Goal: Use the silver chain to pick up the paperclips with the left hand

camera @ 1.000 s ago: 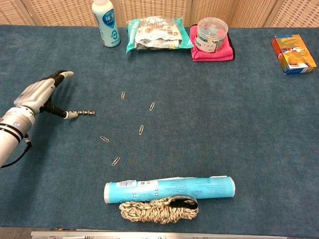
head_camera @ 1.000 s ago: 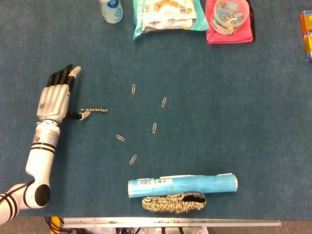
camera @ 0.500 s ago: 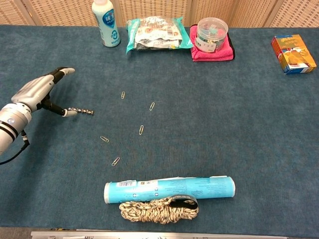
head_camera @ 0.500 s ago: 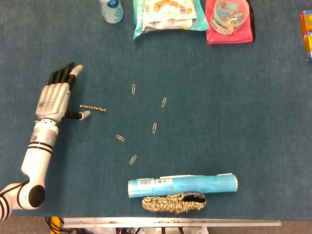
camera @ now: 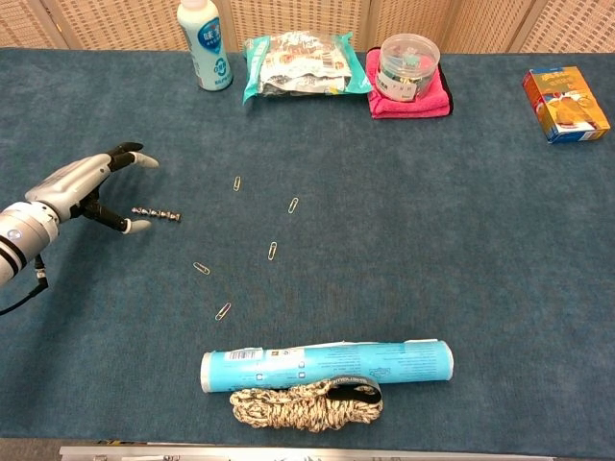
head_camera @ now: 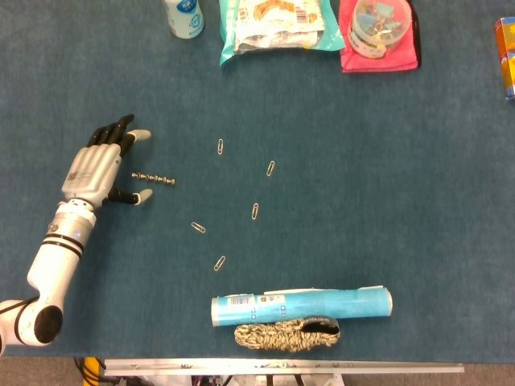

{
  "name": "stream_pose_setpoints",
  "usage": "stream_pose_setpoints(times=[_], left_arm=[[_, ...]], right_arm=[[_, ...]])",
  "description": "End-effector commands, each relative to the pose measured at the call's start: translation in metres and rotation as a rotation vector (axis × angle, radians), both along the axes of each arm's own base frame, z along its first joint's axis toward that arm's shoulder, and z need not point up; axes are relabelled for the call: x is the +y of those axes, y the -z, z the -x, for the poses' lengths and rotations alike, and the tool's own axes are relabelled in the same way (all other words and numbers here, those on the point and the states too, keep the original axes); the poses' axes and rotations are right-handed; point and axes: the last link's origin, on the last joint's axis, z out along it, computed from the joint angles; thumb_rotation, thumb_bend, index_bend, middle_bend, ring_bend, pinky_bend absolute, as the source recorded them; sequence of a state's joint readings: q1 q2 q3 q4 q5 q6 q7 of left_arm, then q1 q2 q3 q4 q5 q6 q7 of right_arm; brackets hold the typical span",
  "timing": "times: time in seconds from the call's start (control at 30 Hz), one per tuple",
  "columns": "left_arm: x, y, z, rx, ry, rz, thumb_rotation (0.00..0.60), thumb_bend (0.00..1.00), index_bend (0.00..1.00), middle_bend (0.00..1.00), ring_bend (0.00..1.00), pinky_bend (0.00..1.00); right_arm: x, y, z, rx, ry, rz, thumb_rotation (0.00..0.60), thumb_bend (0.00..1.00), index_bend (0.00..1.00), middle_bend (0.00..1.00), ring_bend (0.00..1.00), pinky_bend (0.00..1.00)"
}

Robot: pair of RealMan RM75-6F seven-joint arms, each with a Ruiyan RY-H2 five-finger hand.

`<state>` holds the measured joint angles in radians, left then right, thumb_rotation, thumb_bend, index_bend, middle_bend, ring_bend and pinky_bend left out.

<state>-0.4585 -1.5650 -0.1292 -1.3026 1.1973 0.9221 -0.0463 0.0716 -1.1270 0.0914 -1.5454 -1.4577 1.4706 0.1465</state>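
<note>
- Nearest the camera, bottom centre of the frame: a coiled speckled rope (head_camera: 286,334) lies right against a light-blue tube (head_camera: 302,305). The tube has a barcode label at its left end, but the print is too small to read. My guess is both are just parked out of the way.
- Mid-left: the left hand (head_camera: 100,167) is open, fingers spread, holding nothing. The silver chain (head_camera: 153,178) lies flat on the desk (head_camera: 402,201) in the gap between the thumb and the other fingertips, touching neither as far as I can tell. It looks set up for a pinch that's not yet made.
- Just right of the chain, the paperclips are scattered singly across the middle of the frame: one lowest (head_camera: 219,263), one left (head_camera: 198,227), one centre (head_camera: 255,211), one upper right (head_camera: 271,169), one upper left (head_camera: 220,146). Spread apart like that, I'd say the chain is meant to visit them one by one.
- Far edge, top of the frame: a white bottle (head_camera: 184,17) with a blue label in characters I can't read, a teal snack bag (head_camera: 278,26) with a barcode, and a clear tub (head_camera: 376,24) of coloured clips sitting on a pink cloth (head_camera: 406,53).
- Far right edge: an orange-and-blue box (camera: 565,104), print unreadable.
- The right hand isn't in either view.
</note>
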Motion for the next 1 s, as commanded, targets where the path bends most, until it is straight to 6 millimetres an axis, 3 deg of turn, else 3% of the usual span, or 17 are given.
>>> stream_pose_setpoints(times=[0.03, 0.5, 0.67, 1.0], left_arm=[[-0.0001, 0.0006, 0.0001, 0.003, 0.003, 0.001, 0.600, 0.25, 0.21, 0.00, 0.00, 0.04], [-0.0038, 0.0011, 0.0007, 0.019, 0.017, 0.036, 0.600, 0.32, 0.31, 0.00, 0.00, 0.04], [-0.0041, 0.0013, 0.0006, 0.022, 0.021, 0.049, 0.600, 0.39, 0.32, 0.00, 0.00, 0.04], [-0.0075, 0.0002, 0.0019, 0.009, 0.017, 0.070, 0.600, 0.39, 0.32, 0.00, 0.00, 0.04]], right_arm=[[0.0002, 0.0001, 0.0002, 0.000, 0.001, 0.000, 0.600, 0.00, 0.00, 0.05, 0.03, 0.22], [-0.0002, 0.0006, 0.0011, -0.007, 0.005, -0.001, 0.600, 0.00, 0.00, 0.06, 0.03, 0.22], [-0.0002, 0.0003, 0.0013, -0.009, 0.007, 0.001, 0.600, 0.00, 0.00, 0.06, 0.03, 0.22], [0.0004, 0.0011, 0.0025, -0.014, 0.013, 0.001, 0.600, 0.00, 0.00, 0.06, 0.03, 0.22]])
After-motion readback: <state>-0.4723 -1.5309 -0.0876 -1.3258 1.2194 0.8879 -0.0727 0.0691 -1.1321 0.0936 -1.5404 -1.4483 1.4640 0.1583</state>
